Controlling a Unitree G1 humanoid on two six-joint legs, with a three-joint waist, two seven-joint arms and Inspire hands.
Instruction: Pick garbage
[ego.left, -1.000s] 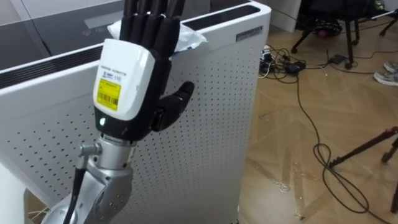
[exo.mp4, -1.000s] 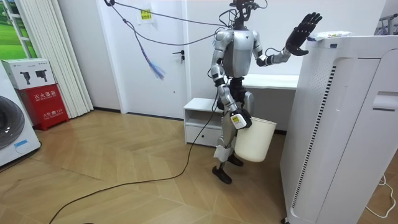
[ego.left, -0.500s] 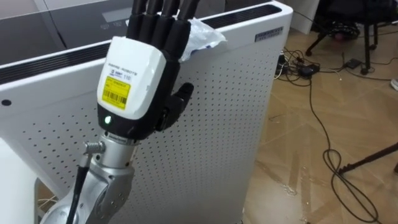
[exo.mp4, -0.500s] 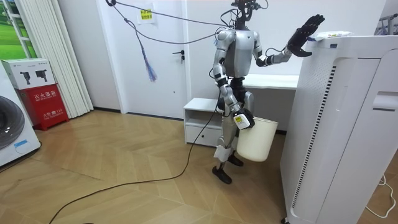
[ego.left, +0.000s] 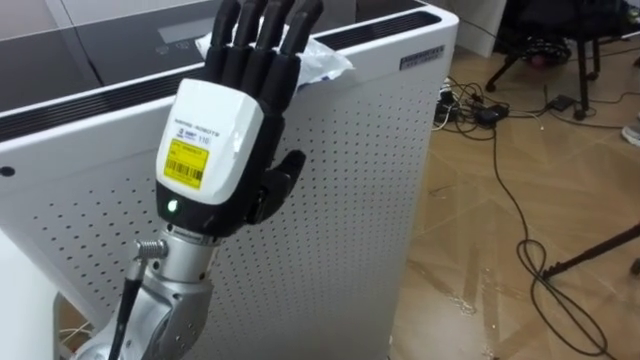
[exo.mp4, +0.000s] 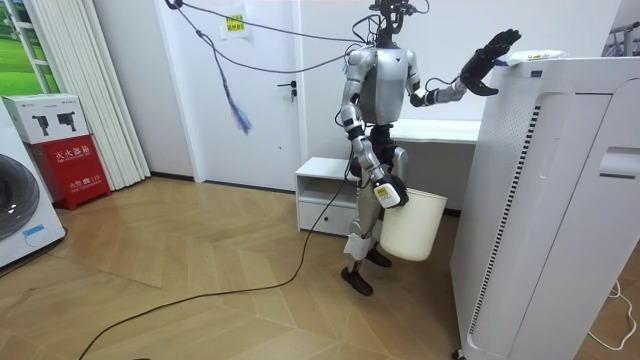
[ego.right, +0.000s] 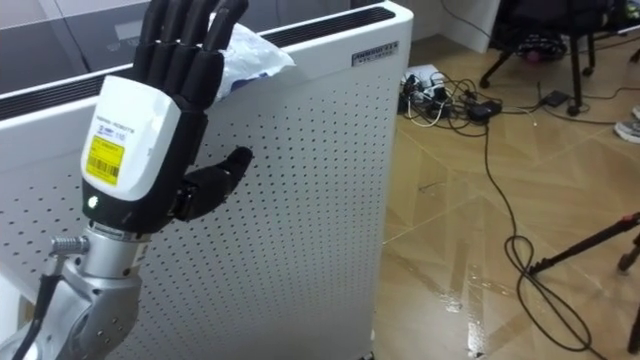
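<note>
Left eye view: the left hand (ego.left: 215, 140) is raised before the tall white perforated cabinet (ego.left: 350, 190), fingers straight and apart, tips near the crumpled plastic garbage (ego.left: 322, 66) lying on the cabinet's top edge.

Room view: the right hand (exo.mp4: 388, 194) hangs low at the rim of a white bin (exo.mp4: 412, 230) (its inside is hidden, and I cannot tell how the fingers stand).

My left hand (ego.right: 135, 150) is raised in front of a tall white appliance with a perforated front panel (ego.right: 300, 180). The hand's white back cover and yellow label face me, with the black fingers (ego.right: 185, 45) straight and the thumb out to the side. Just behind the fingertips, a crumpled clear plastic wrapper (ego.right: 252, 52) lies on the appliance's top edge. To my right, black cables (ego.right: 445, 103) trail across the wooden floor (ego.right: 580, 190).
</note>
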